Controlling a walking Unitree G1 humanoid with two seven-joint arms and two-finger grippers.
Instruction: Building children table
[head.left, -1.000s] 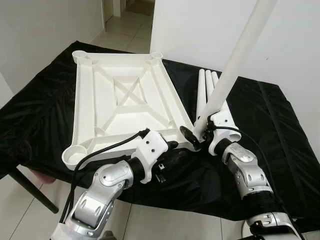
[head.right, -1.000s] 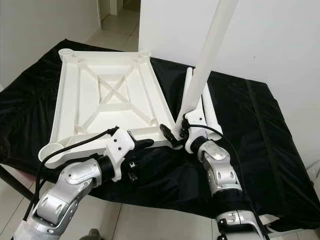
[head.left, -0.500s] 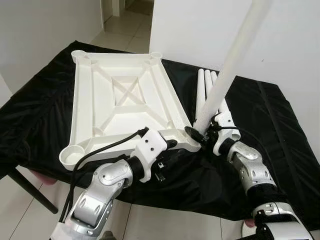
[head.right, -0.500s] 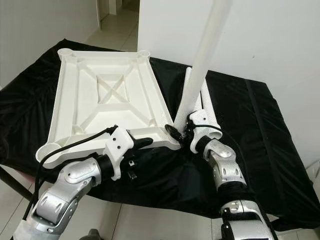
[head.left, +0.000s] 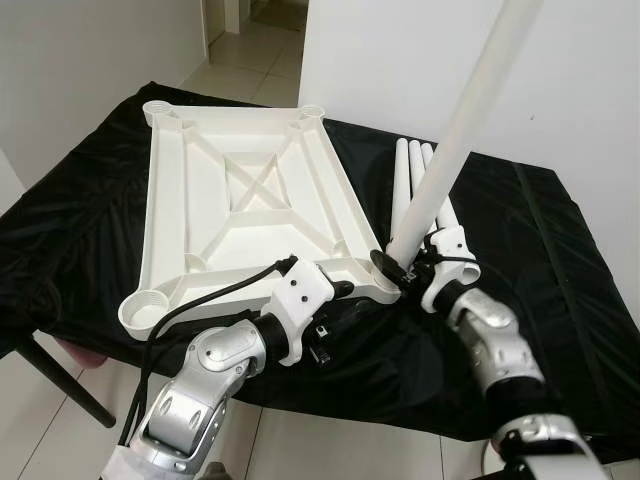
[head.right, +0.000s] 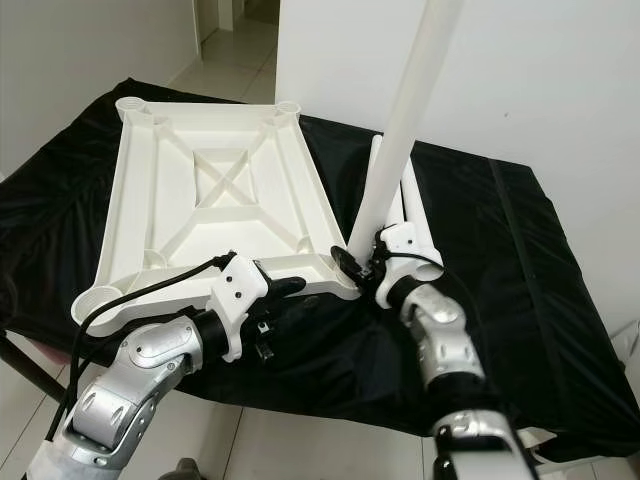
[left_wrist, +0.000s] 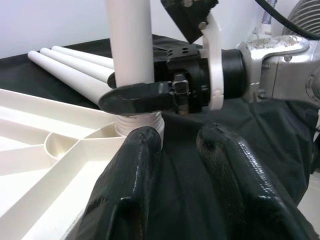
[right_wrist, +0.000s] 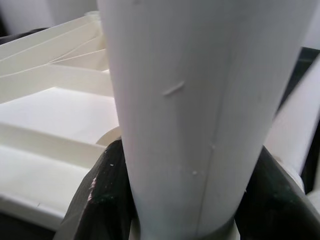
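Observation:
The white table top (head.left: 240, 200) lies upside down on the black-draped table (head.left: 560, 260). My right gripper (head.left: 396, 268) is shut on a long white leg (head.left: 462, 125) near its lower end. The leg stands tilted to the right, and its threaded end (left_wrist: 138, 122) sits at the top's near right corner socket (head.left: 385, 285). In the right wrist view the black fingers (right_wrist: 105, 195) flank the leg (right_wrist: 200, 100). My left gripper (head.left: 343, 291) rests at the top's near edge beside that corner, slightly open, with only cloth behind the gap between its fingers (left_wrist: 127, 180).
Three spare white legs (head.left: 412, 185) lie side by side on the cloth behind the right gripper. A white wall (head.left: 580, 70) rises behind the table. The near table edge drops to tiled floor (head.left: 50, 430), where a black table leg (head.left: 62, 385) slants.
My right wrist has barely moved, and the leg's lower end is still at the corner socket. The left arm has stayed put.

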